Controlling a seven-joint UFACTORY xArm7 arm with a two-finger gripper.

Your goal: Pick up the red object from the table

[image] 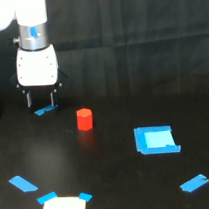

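The red object point(84, 118) stands upright on the table point(112, 182), its hexagonal end up, so its long axis runs vertically. It sits left of centre in the exterior view, untouched and clear of everything around it. The end effector point(40, 100) hangs at about ten o'clock from it, near but apart, fingers pointing straight down with a visible gap between them and nothing held. From the fingers, the block lies toward four o'clock. A small blue tape strip point(45, 110) lies just below the fingertips. Farther out, a blue square patch point(156, 140) rests at about four o'clock from the block, well apart. The coming move likely needs a shift toward the block before any descent.
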